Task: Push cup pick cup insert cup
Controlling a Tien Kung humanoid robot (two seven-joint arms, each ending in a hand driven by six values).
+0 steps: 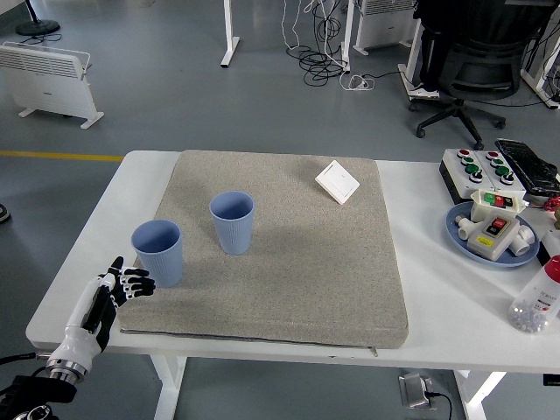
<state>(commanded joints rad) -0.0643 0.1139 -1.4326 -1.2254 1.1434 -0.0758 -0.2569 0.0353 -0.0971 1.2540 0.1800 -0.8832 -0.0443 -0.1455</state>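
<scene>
Pale blues on speckled grey

Two cups, one (pixel 158 252) and the other (pixel 233 222), are light blue, on a mottled grey-beige mat (pixel 289 262) over a white table (pixel 437 289); the left hand (pixel 109 293) is black and white; a white square (pixel 337 182); a blue plate (pixel 464 241); button box (pixel 477 166) white with red and green buttons

This is a robotics lab or workshop. Beyond the white table (pixel 420 262) lies grey floor with tangled cables (pixel 328 52), an office chair (pixel 468 70) and a white panel heater (pixel 48 74); push-button control boxes (pixel 481 166) sit at the table's right edge.
</scene>
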